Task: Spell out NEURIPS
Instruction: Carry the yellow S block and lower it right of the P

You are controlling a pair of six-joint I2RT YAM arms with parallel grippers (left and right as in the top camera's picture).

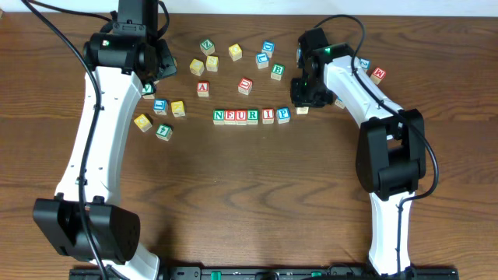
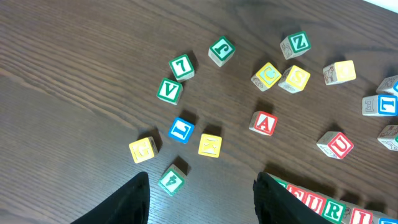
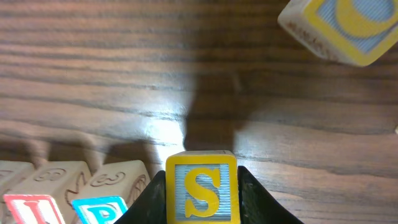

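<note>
While six cubes already spell NEURIP in a row, the right gripper clamps the S cube, hovering just right of P and not yet placed; the left gripper hangs parted and empty.

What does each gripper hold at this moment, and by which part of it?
The right gripper holds the yellow S cube by its two opposite side faces. The left gripper is open and holds nothing.

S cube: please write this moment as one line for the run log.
NEURIP row: laid | right gripper: shut on S cube, right of P cube, apart | left gripper: open, empty | pending: S into row
</note>
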